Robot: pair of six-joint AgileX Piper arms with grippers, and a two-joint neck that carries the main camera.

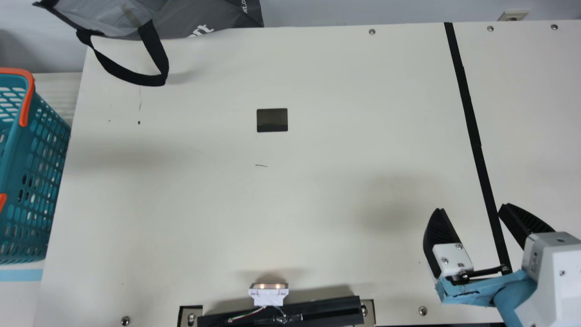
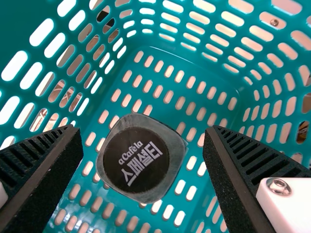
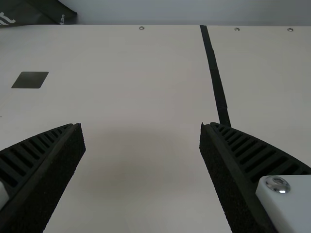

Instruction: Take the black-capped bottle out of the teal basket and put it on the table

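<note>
The left gripper (image 2: 142, 131) is spread wide. The black-capped bottle (image 2: 138, 162) is in the teal basket (image 1: 13, 159), straight ahead of it, cap facing it. The right gripper (image 1: 471, 208), spread too, is farther away.

Basket (image 1: 14, 159) stands at the table's (image 1: 317, 181) left edge; bottle (image 2: 137, 182) stands inside, on its floor. Bag (image 1: 199, 16) sits at rear left. Tape strip (image 1: 470, 113) runs front to back at right.

White, screw-dotted housing (image 1: 556, 288) (pale-blue section (image 1: 515, 295)).

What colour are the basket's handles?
Orange, on the teal basket; shows best in the main view.
</note>
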